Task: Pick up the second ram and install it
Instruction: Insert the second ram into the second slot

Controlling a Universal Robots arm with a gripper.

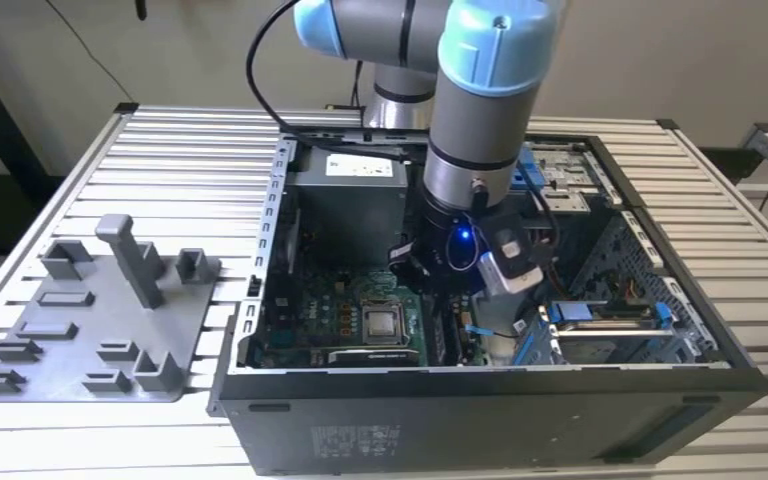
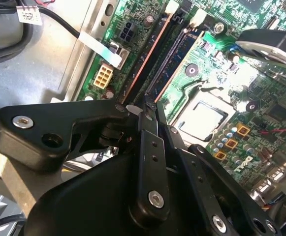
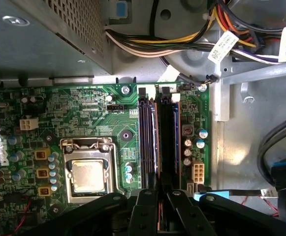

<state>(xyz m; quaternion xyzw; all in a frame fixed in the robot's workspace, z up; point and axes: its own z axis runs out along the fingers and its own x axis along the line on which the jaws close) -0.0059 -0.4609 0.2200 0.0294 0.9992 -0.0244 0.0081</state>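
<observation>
Ribbed metal slats make up the worktable point(image 1: 184, 150), and on it stands an open computer case point(image 1: 491, 400) with the grey plastic tray point(image 1: 84, 330) of upright blocks beside it, toward the exterior view's left. Inside the case the arm point(image 1: 484, 110) reaches down over the motherboard point(image 3: 83, 103), its gripper point(image 3: 157, 196) low above the memory slots point(image 3: 147, 132) that run near the board's edge, next to the processor socket point(image 3: 86, 172). Both wrist views show the black fingers point(image 2: 147, 142) drawn close together, pinching the near end of the second ram point(image 3: 166, 137), which stands on edge in line with one slot, beside a dark empty slot. In the second wrist view the stick point(image 2: 174, 59) runs away from the fingertips along its slot toward a white latch point(image 2: 198, 18). Whether it is fully seated cannot be told. Bundled cables point(image 3: 147, 44) lie past the board's edge beside the power supply point(image 3: 44, 34).
</observation>
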